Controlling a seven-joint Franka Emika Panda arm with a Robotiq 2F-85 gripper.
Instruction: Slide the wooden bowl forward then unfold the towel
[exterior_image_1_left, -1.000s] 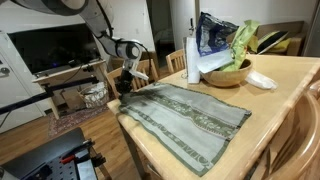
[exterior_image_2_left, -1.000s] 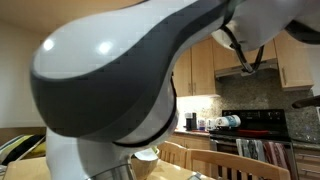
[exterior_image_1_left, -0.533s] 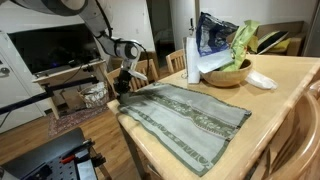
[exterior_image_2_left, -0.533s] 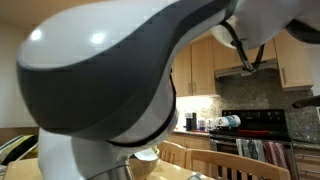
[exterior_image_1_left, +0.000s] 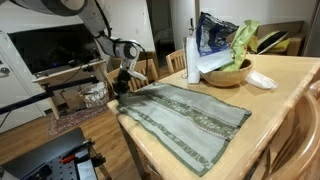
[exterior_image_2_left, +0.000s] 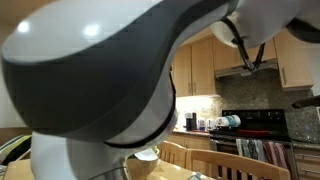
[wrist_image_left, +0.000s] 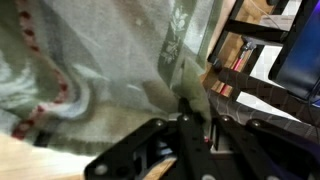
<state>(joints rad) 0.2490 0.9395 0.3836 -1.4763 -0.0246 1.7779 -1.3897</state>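
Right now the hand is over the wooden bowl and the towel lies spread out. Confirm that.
No: the hand is at a corner of the towel, away from the wooden bowl, as an exterior view shows. The towel does lie spread.

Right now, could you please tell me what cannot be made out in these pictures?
Pincer: tiny in an exterior view, blurred in the wrist view; open or shut unclear.
Towel: blocked by the arm in an exterior view.
Bowl: inside screened by something green.
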